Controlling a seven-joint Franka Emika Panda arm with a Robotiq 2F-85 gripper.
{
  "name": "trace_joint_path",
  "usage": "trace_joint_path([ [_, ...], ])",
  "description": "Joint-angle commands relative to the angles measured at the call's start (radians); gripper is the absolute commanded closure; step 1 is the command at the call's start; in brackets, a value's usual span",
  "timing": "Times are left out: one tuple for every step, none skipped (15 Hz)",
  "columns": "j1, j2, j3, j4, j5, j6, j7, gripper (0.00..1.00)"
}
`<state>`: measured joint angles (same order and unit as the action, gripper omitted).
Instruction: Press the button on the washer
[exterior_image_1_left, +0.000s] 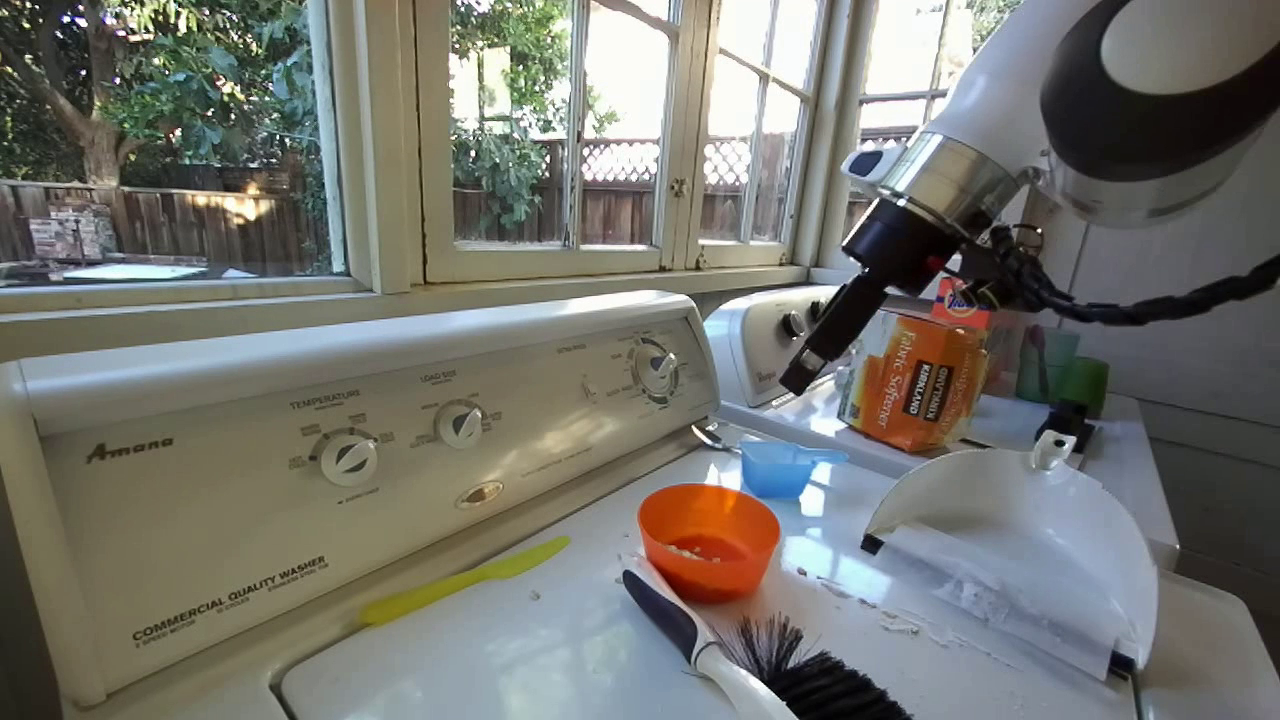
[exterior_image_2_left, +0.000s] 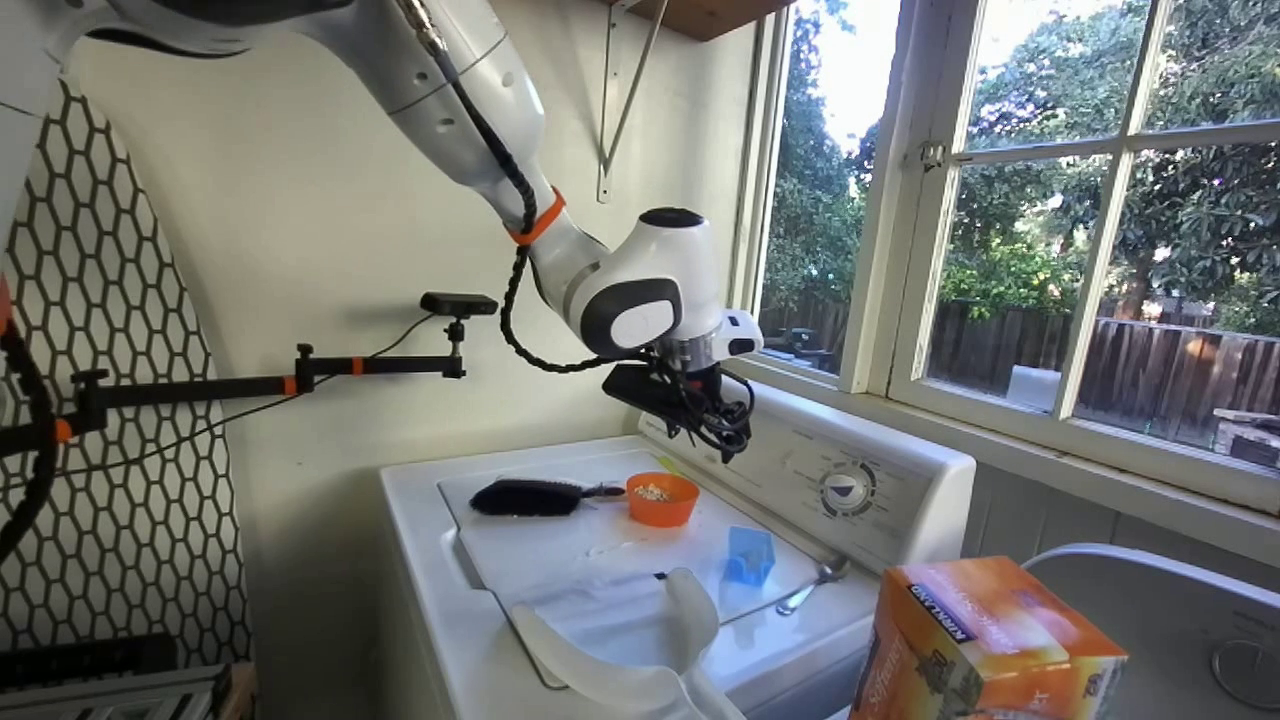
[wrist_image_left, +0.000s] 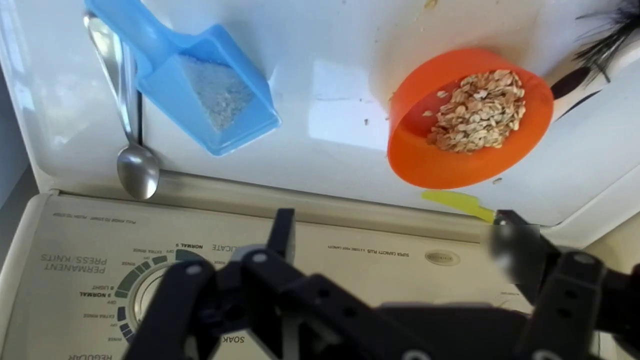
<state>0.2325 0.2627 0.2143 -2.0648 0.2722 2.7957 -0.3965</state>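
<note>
Hovering above the washer (exterior_image_1_left: 480, 650) by its control panel (exterior_image_1_left: 400, 505): gripper (wrist_image_left: 396, 225), fingers (wrist_image_left: 282, 232) apart, empty. No obvious button; target is probably the cycle dial (exterior_image_1_left: 656, 370) or small switch (exterior_image_1_left: 590, 388), both on that panel. No contact seen. Press not done; lining up and pushing remain.

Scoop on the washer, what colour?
Light blue. The scoop shows best in the wrist view.
</note>
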Motion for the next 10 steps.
trace_joint_path([
  [-0.023, 0.111, 0.029, 0.121, -0.082, 0.007, 0.049, 0.00],
  [-0.024, 0.132, 0.032, 0.148, -0.098, 0.007, 0.060, 0.00],
  [-0.023, 0.155, 0.033, 0.177, -0.115, 0.007, 0.076, 0.00],
  [-0.018, 0.177, 0.030, 0.206, -0.133, 0.006, 0.094, 0.00],
  [-0.013, 0.198, 0.025, 0.234, -0.152, 0.005, 0.113, 0.00],
  [-0.011, 0.219, 0.027, 0.262, -0.162, 0.001, 0.128, 0.00],
  [-0.010, 0.240, 0.030, 0.293, -0.169, -0.011, 0.140, 0.00],
  [-0.034, 0.185, 0.045, 0.222, -0.164, 0.000, 0.118, 0.00],
  [-0.032, 0.203, 0.046, 0.245, -0.170, 0.000, 0.126, 0.00],
  [-0.030, 0.217, 0.047, 0.261, -0.171, 0.000, 0.127, 0.00],
])
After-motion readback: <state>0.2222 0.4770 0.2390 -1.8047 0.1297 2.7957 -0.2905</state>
